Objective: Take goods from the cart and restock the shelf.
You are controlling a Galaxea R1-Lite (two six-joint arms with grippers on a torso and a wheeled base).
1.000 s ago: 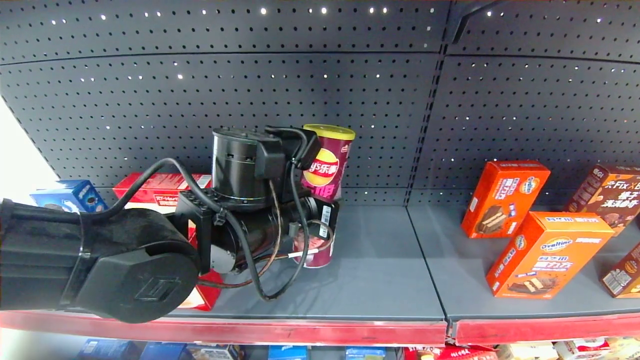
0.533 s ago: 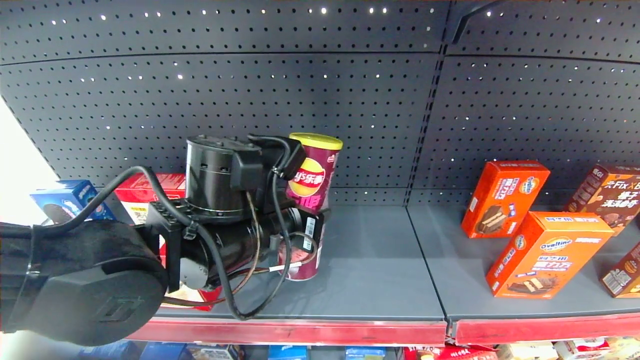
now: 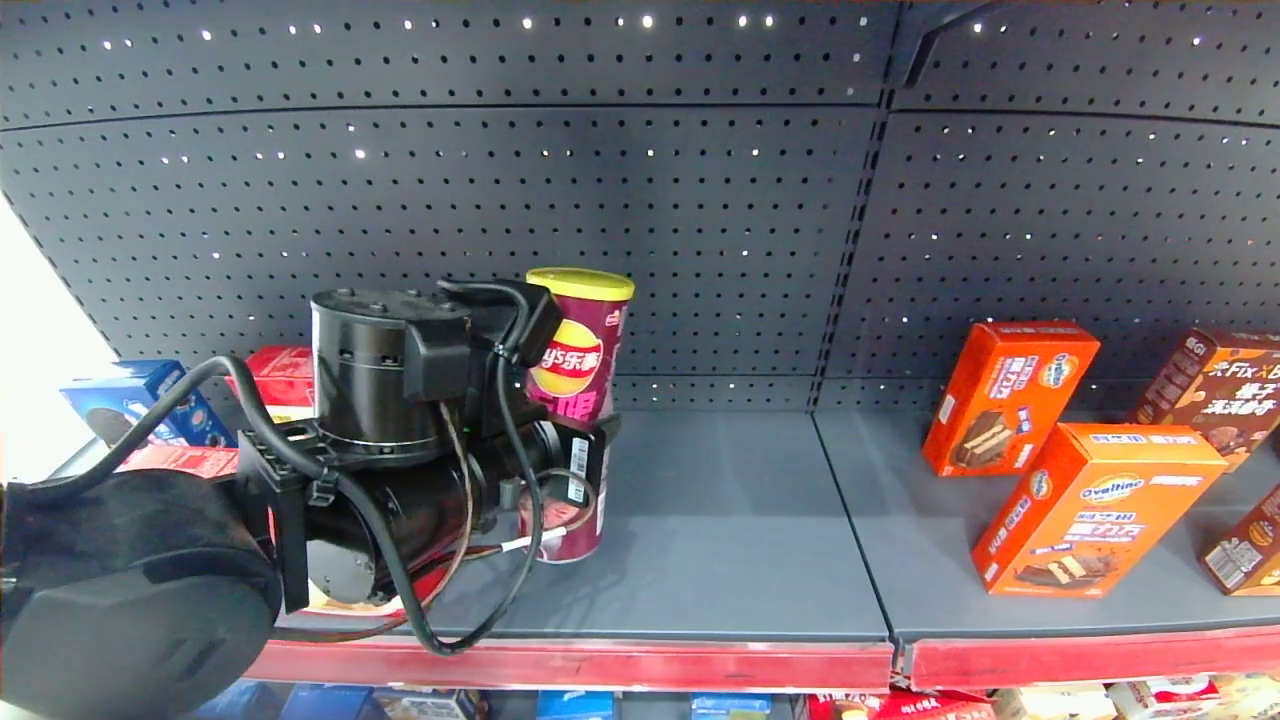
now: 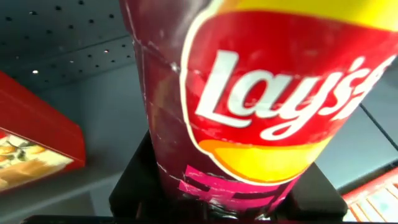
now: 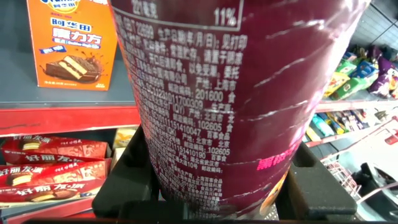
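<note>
We judge restocking midway: left tool clenches a yellow-lidded maroon canister at the grey shelf's nine o'clock; right tool grips a second maroon canister.

Shelf, seen from the front, with the pegboard back panel behind it.

Left bay: the chip can stands upright at mid-depth, its lower half clamped in the left gripper, which enters from the front left. Flat boxes lie behind the arm, and a small box sits at the far left.

Right bay: one snack box stands behind another, with further boxes to their right.

Right wrist view: a second chip can is clamped in the right gripper. Beyond it, packets lie on the tier below the shelf's front edge.
</note>
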